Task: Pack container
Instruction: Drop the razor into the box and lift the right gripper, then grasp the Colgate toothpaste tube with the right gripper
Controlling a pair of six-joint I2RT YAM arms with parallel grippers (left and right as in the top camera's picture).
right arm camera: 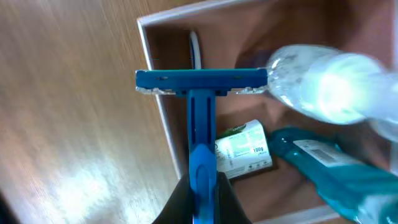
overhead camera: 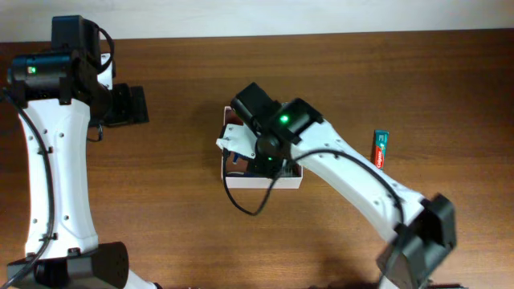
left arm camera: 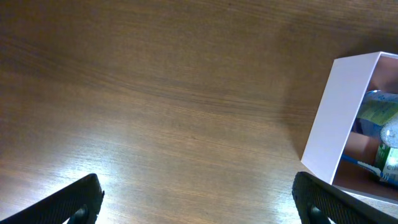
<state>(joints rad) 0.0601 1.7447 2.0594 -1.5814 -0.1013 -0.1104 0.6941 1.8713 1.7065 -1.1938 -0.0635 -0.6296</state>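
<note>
The container is a shallow white-walled box with a brownish-pink inside, mid table, mostly hidden under my right arm. My right gripper is shut on the handle of a blue razor and holds it over the container's left wall. Inside lie a clear bottle, a green-and-white packet and a teal bottle. My left gripper is open and empty over bare table, left of the container.
A red, white and green toothpaste box lies on the table to the right of the container. The left arm's base stands at the far left.
</note>
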